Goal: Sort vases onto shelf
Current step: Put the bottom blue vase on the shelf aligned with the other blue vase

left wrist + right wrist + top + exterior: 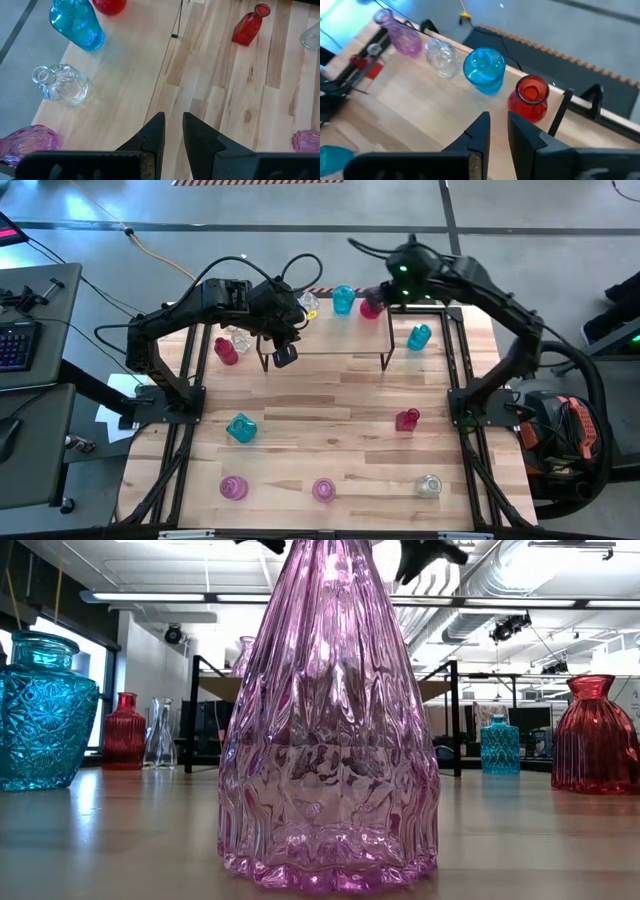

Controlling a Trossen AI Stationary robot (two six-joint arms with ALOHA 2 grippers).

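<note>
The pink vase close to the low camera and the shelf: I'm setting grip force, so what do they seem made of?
The pink vase looks like ribbed, glossy translucent glass, possibly plastic: the room shows through it. The shelf looks like pale matte wood with visible grain, on thin black legs that seem metal.

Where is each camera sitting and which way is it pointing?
High: overhead, straight down on the table, both arms and the shelf.
Low: at tabletop height, level across, a pink vase filling the view; only dark arm parts at the top.
Left wrist: above the shelf, the left claw at the bottom.
Right wrist: above the shelf, the right claw at the bottom.
Both wrist views share the blue vase and the red vase.
</note>
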